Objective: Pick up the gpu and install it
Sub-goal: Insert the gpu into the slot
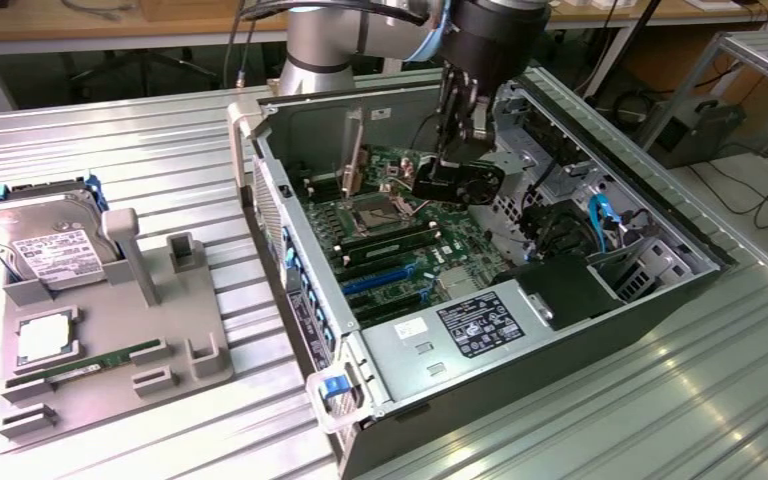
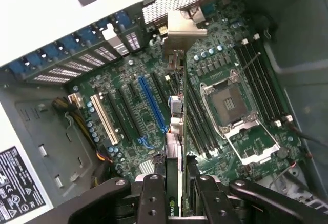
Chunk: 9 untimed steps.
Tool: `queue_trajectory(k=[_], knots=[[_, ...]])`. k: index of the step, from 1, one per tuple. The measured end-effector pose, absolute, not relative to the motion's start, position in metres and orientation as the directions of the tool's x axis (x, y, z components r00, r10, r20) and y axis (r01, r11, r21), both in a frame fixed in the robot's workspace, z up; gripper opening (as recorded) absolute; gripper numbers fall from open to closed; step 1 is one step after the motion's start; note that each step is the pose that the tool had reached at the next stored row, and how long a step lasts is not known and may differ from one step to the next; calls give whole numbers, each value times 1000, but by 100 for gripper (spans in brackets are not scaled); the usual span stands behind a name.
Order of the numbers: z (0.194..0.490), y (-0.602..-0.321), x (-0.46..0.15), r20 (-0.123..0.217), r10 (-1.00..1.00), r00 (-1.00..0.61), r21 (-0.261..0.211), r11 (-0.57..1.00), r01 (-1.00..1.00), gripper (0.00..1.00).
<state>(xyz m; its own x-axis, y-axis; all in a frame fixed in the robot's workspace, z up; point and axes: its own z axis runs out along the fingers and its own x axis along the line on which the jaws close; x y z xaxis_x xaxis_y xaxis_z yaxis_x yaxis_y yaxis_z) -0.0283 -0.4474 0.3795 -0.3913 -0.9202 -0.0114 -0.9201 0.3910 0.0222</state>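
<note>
Metal benchtop carries an open PC case (image 1: 651, 300); gripper (image 1: 462, 150) clamps the gpu (image 1: 458, 183) (fan visible) above its motherboard (image 2: 154, 101).

Gpu (image 1: 456, 183): slim dark card, round black fan cooler on one face, silver end bracket (image 2: 182, 29) at far end. Held edge-down, clear of any slot, above green motherboard inside open computer case. Seen edge-on from wrist (image 2: 175, 147), running from between clamped fingers out toward case's rear wall, beside the blue and black expansion slots.
</note>
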Motion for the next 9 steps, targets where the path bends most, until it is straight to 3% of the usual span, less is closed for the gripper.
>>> queue_trajectory(k=[9], knots=[[373,-447,-28,-13,-981,-193,23,192,-981,26]])
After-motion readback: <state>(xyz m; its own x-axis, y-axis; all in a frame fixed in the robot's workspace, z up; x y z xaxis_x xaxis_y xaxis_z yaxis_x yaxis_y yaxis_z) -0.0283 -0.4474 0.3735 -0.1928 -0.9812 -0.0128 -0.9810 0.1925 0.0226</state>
